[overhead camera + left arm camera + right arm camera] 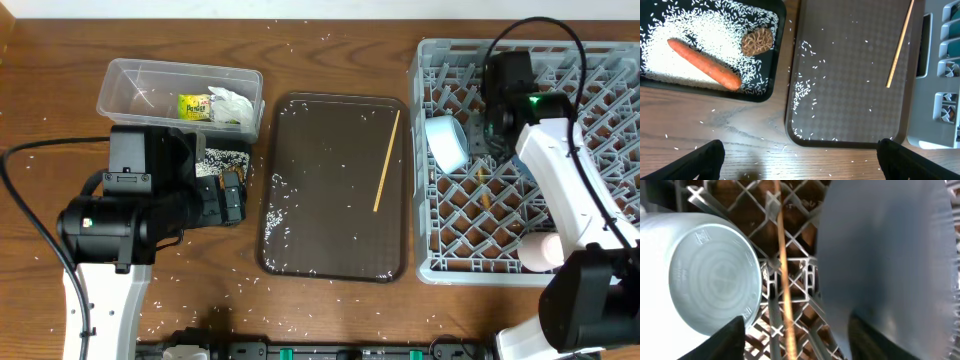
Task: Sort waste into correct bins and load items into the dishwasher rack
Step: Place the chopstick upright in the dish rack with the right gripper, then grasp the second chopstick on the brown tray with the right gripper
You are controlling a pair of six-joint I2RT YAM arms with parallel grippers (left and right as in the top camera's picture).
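Overhead, the clear tub [130, 80] at the far left holds a crumpled green-and-yellow wrapper [195, 105] with dark print too small to read, and white paper [232, 103] beside it. The left arm covers most of the black tray [225, 160] just in front of the tub. The left wrist view shows what lies in it: a carrot [705, 62], a brown lumpy food piece [757, 41] and a bed of rice [670, 45], with more grains strewn over the counter [740, 130] and the brown serving tray [855, 90]. One chopstick [387, 160] lies at a slant on that serving tray. The left tool [800, 145] hangs above the counter with its fingers wide apart, gripping nothing. In the rack [600, 90] a light blue cup [447, 142] lies on its side and a pink cup [540, 250] sits near the front edge. The right wrist and overhead views show a second chopstick [782, 270] lying in the rack's lattice between the cup and a blue dish [890, 265]. A small raised mark on the cup's base cannot be read. The right tool [796, 322] is spread apart, with that chopstick passing ungripped between its fingers.
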